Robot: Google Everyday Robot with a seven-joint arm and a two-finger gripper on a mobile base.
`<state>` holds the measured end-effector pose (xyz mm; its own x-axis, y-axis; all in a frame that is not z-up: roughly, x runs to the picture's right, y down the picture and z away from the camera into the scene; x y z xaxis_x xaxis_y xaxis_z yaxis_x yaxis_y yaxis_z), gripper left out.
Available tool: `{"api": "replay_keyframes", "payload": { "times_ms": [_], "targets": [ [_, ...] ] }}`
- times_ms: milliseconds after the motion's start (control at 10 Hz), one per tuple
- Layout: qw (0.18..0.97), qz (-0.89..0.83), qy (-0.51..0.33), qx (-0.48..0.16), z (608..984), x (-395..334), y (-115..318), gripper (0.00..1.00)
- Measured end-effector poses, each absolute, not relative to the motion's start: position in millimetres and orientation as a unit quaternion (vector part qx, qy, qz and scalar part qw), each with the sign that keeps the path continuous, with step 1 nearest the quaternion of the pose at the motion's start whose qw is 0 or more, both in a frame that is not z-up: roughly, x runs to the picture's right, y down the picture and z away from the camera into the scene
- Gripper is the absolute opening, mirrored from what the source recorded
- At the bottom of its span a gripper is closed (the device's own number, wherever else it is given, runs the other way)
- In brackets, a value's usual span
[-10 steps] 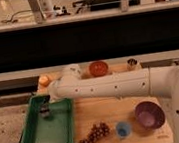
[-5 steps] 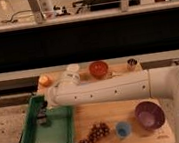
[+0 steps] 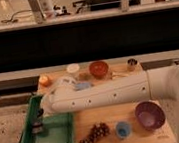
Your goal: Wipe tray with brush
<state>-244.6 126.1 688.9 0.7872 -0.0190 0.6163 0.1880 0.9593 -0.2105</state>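
Observation:
The large green tray (image 3: 57,137) lies at the left end of the wooden table. My white arm reaches across from the right, and its gripper (image 3: 38,119) hangs over the tray's left part. It is shut on the small dark brush (image 3: 38,128), which points down and touches or nearly touches the tray floor near the left wall.
Along the table's back stand an orange object (image 3: 44,80), a white cup (image 3: 73,69), a red bowl (image 3: 98,68) and a small dark cup (image 3: 131,63). At the front lie dark grapes (image 3: 94,133), a blue cup (image 3: 123,129) and a purple bowl (image 3: 150,115).
The gripper with the brush has moved from the tray's far part toward the near left side, a little lower in view.

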Motion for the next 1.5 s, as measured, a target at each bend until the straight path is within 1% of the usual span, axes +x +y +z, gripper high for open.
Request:
{"api": "replay_keyframes", "payload": {
  "times_ms": [200, 700, 1500],
  "targets": [
    [0.936, -0.049, -0.319, -0.143, 676, -246, 141, 0.00],
    [0.938, -0.027, -0.309, -0.158, 659, -236, 162, 0.00],
    [0.953, 0.033, -0.264, -0.145, 635, -182, 187, 0.00]
  ]
}}
